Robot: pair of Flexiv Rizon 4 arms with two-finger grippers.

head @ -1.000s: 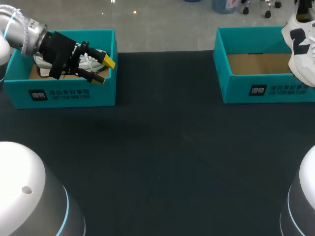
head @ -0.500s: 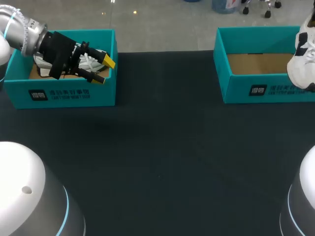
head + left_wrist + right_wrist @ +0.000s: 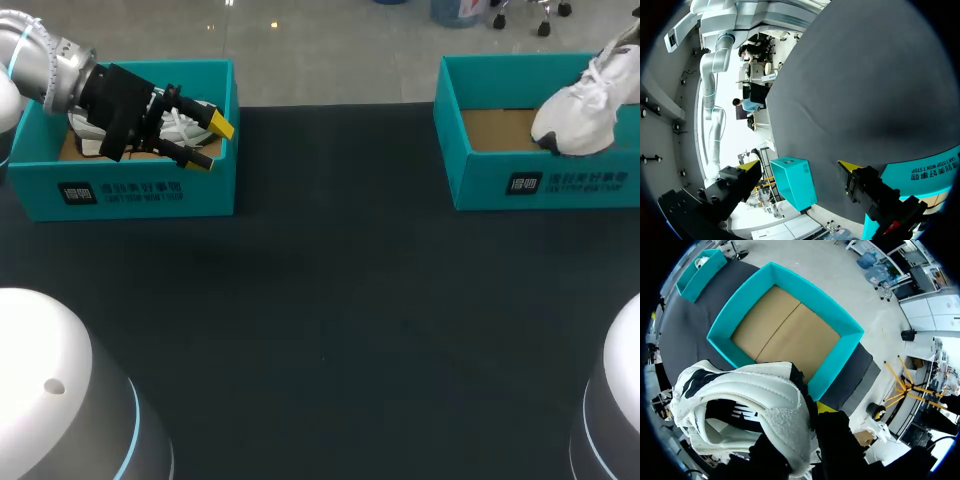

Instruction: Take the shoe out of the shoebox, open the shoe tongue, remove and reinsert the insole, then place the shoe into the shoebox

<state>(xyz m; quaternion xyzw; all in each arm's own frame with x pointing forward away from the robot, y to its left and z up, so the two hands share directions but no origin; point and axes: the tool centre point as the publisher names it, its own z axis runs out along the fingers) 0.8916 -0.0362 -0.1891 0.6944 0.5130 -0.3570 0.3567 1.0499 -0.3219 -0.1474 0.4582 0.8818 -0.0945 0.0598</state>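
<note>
While over the shoebox [image 3: 500,182], right fingers [image 3: 826,407] tight on the shoe [image 3: 585,105] — left fingers [image 3: 849,166] apart.

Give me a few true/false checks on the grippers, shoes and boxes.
1. The right gripper grips a shoe. True.
2. That shoe lies flat on the floor of the right box. False: it is tilted over the box, toe down and heel raised.
3. The left gripper is open. True.
4. The left box is empty. False: the other shoe lies in it.
</note>
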